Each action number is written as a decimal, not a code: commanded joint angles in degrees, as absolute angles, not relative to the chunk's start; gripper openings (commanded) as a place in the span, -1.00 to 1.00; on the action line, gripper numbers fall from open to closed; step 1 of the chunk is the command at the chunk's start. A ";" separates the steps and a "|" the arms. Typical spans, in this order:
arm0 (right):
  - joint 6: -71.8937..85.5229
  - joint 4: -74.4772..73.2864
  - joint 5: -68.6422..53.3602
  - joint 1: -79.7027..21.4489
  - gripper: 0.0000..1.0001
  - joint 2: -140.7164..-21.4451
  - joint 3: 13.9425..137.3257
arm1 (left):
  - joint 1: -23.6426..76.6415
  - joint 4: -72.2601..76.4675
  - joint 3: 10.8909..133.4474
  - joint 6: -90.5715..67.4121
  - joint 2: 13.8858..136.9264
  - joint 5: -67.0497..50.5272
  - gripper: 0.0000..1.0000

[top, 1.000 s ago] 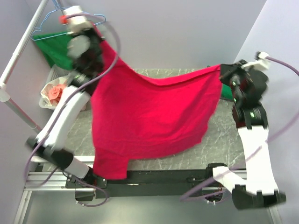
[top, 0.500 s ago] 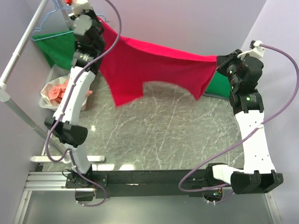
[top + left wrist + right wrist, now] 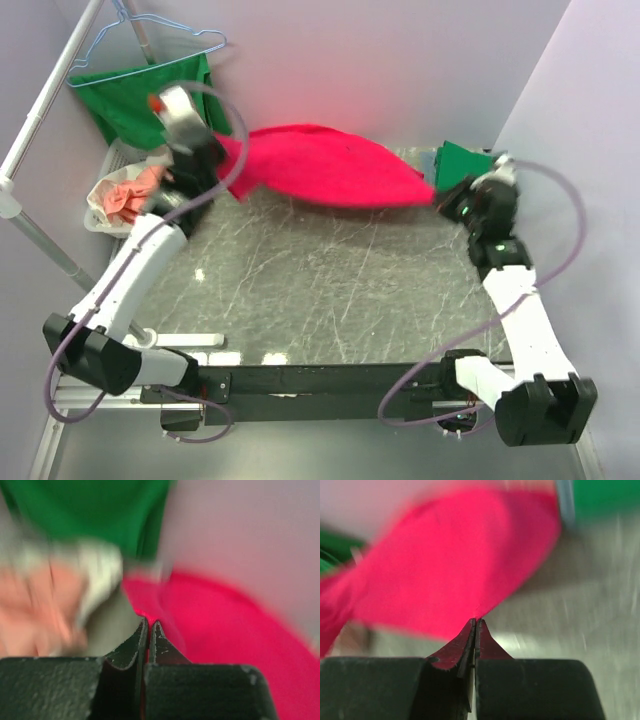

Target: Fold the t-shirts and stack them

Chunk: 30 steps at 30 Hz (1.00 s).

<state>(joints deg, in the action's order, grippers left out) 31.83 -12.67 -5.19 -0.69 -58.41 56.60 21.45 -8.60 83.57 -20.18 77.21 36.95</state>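
Across the far side of the counter (image 3: 330, 300) we see the red t-shirt (image 3: 330, 165) slung between both arms, bulging, blurred in every view, and seemingly mostly off the surface.

Risks, as we judge them:
- The cloth could land bunched or doubled rather than flat, because it is ballooning.
- Its right end is just beside the green folded piece (image 3: 465, 158) and could drape over it or drag it.
- Its left end is near the white basket (image 3: 95, 218) and could snag there.
- A thin pinch on an edge could slip under pull.

Left hand (image 3: 148, 625): fingers together, clamped on a red edge. Right hand (image 3: 475, 622): fingers together, pinching red cloth at the very tips. We see nothing else held.
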 commanded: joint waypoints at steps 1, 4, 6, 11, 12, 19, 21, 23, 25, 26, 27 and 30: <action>38.13 -15.11 -11.24 -0.26 -1.00 -59.32 42.48 | 30.74 -23.45 64.22 -40.85 73.48 39.10 -0.98; 41.29 -16.26 -10.46 -0.35 -1.00 -58.72 33.42 | 34.10 -39.95 60.39 -60.26 73.30 43.78 -0.99; 43.24 -16.35 -8.62 -0.44 -1.00 -56.52 27.27 | 38.29 -47.24 58.54 -69.64 72.08 46.48 -0.99; 44.56 -19.42 -3.44 -0.35 -1.00 -53.70 20.66 | 44.29 -62.29 52.92 -86.98 69.61 50.36 -0.99; 44.56 -19.51 -3.08 -0.35 -1.00 -53.44 20.05 | 45.69 -67.53 52.21 -93.28 68.83 51.14 -0.99; 50.96 -23.89 2.35 -0.35 -1.00 -54.31 20.29 | 47.20 -78.48 45.62 -108.72 60.66 49.57 -0.98; 52.29 -25.13 5.52 -0.26 -1.00 -53.79 21.09 | 47.11 -78.40 45.00 -109.77 57.23 49.48 -0.98; 53.26 -26.36 8.59 -0.26 -1.00 -52.13 22.32 | 47.11 -77.35 45.00 -108.03 54.94 49.92 -0.98; 54.40 -28.55 10.89 -0.26 -1.00 -50.81 23.90 | 47.20 -77.61 45.70 -106.79 54.76 50.01 -0.98; 54.58 -29.17 12.29 -0.26 -1.00 -50.63 24.34 | 47.20 -78.13 45.96 -106.35 55.45 49.92 -0.98; 55.19 -30.05 13.35 -0.26 -1.00 -50.36 24.69 | 47.20 -78.31 46.05 -106.52 55.98 49.75 -0.98; 57.64 -32.51 15.81 -0.26 -1.00 -49.05 25.40 | 47.11 -78.31 45.35 -107.22 56.78 48.87 -0.98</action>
<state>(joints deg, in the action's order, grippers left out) 53.39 -28.01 8.27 -0.69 -51.05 22.41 46.96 -75.81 44.91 -105.27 55.61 47.99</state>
